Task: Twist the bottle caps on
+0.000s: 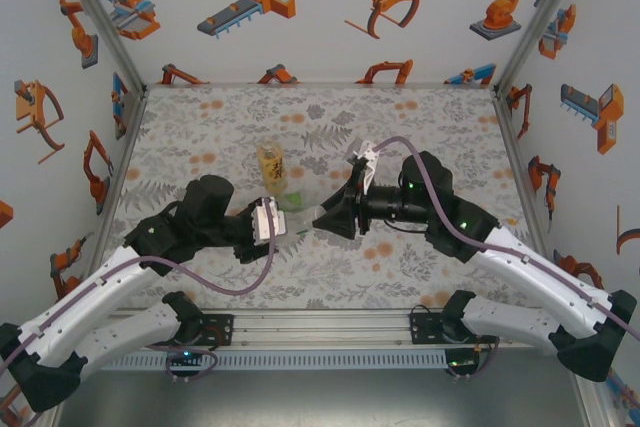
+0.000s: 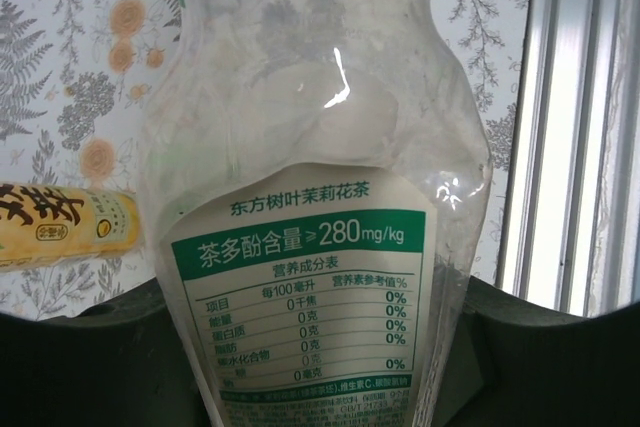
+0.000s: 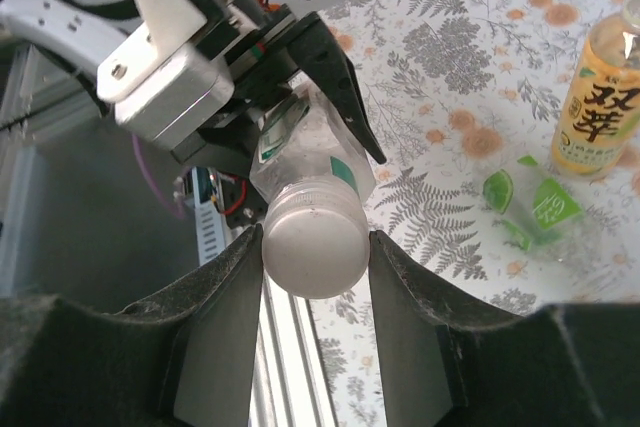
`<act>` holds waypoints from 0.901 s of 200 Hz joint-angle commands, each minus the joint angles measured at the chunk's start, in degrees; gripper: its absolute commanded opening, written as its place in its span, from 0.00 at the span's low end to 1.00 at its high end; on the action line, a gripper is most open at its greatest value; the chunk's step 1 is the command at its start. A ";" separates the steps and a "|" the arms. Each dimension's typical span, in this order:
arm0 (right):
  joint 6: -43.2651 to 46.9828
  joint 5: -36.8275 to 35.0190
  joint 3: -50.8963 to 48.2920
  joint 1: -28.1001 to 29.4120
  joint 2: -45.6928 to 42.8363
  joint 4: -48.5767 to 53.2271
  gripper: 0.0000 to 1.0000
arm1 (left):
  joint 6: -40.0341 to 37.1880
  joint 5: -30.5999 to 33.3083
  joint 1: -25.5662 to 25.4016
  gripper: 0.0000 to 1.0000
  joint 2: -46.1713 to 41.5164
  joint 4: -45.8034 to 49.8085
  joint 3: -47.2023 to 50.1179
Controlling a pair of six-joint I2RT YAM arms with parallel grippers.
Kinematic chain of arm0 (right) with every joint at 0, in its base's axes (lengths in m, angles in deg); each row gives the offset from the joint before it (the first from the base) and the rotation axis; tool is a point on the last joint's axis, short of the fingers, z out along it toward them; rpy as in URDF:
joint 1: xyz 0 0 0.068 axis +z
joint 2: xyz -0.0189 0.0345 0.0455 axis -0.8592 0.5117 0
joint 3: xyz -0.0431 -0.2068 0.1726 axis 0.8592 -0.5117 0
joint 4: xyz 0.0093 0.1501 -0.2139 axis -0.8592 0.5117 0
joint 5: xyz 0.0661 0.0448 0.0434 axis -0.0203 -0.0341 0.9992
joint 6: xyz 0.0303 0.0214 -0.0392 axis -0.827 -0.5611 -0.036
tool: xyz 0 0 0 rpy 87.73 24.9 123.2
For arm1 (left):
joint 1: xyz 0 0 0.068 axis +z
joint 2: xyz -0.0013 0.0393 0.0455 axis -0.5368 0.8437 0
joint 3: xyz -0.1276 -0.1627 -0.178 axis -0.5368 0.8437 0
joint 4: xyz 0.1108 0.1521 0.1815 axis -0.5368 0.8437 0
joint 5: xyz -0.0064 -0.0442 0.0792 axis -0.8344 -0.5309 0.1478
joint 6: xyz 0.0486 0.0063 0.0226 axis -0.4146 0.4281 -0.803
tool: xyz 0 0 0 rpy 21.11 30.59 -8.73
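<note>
My left gripper (image 1: 288,222) is shut on the slim bottle (image 2: 320,147) with the green label band, holding it tilted above the table with its neck toward the right arm. A whitish bottle cap (image 3: 312,247) sits on that neck. My right gripper (image 3: 315,259) is shut on the cap, one finger on each side. In the top view the two grippers meet at the table's middle, the right gripper (image 1: 325,219) facing the left one. The amber bottle (image 1: 270,169) stands upright just behind them. The short green-tinted bottle (image 1: 292,202) rests beside it on the cloth.
The floral tablecloth (image 1: 420,127) covers the table between printed side walls. An aluminium rail (image 1: 320,322) runs along the near edge by the arm bases. In the right wrist view the amber bottle (image 3: 600,107) and green-tinted bottle (image 3: 535,212) lie off to the right.
</note>
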 commanded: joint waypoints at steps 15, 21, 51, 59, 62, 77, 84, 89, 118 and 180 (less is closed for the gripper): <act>-18.42 -8.74 -1.68 0.15 0.90 -2.25 0.00 | 0.20 -1.69 -0.37 0.00 -1.55 -4.69 0.08; -21.24 -9.11 -1.78 0.13 1.18 -2.39 0.00 | 0.28 -1.65 -0.41 0.00 -1.50 -4.71 0.08; -35.13 -11.31 -1.89 0.15 3.06 -1.72 0.00 | 0.27 -1.26 -0.37 0.00 -1.47 -4.91 0.17; -39.20 -12.95 -1.39 0.08 3.44 0.79 0.00 | 0.38 -1.12 -0.37 0.00 -1.38 -4.97 0.17; -40.60 -13.44 -1.14 0.14 3.63 2.00 0.00 | 0.45 -1.06 -0.37 0.00 -1.40 -5.01 0.17; -46.14 -15.45 -1.08 0.05 3.87 4.51 0.00 | 0.56 -0.94 -0.42 0.00 -1.32 -5.49 0.33; -48.07 -15.28 -1.93 0.03 3.70 3.36 0.00 | 0.63 -1.01 -0.37 0.00 -1.36 -5.63 0.34; -49.33 -15.18 -2.79 0.12 3.51 1.51 0.00 | 0.68 -1.05 -0.37 0.00 -1.32 -5.73 0.34; -51.39 -15.58 -3.54 0.15 3.12 -0.28 0.01 | 0.80 -1.21 -0.37 0.00 -1.04 -5.72 0.34; -39.67 -17.15 0.25 0.13 0.87 6.37 0.58 | 0.65 -1.83 -0.32 0.00 -0.97 -5.72 0.34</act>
